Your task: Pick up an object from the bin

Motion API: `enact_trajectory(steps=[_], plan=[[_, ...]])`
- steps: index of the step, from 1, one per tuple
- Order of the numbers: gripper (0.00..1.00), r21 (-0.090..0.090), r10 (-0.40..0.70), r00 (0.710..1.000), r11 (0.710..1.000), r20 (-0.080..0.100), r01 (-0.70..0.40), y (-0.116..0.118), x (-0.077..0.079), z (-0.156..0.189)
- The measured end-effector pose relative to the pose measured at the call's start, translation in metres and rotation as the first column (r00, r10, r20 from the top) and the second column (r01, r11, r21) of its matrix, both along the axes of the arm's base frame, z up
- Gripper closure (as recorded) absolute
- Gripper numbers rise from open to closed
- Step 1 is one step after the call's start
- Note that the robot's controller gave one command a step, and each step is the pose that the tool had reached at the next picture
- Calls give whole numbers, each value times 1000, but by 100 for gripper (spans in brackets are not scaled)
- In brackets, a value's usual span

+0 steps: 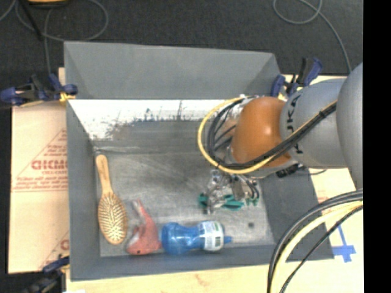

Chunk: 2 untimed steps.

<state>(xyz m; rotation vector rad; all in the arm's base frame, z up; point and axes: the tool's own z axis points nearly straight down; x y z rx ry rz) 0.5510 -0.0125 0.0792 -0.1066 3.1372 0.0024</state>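
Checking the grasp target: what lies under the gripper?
A small green thing on the bin floor, right of middle, under the gripper. The gripper covers most of it, so its kind is unclear.

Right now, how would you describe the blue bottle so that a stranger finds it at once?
Look at the grey metal bin, along its wall nearest the view's bottom edge, where three things lie in a row. The blue bottle lies on its side at the row's right end, right of a reddish thing and a wooden hairbrush. It alone is blue, with a white label.
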Motion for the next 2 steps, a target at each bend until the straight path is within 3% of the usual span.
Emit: enact_trajectory(steps=[1,2], plan=[[100,0,1,1000,1000,0,-1,0,0,0],[100,-1,-30,1000,1000,1,30,-15,-7,103]])
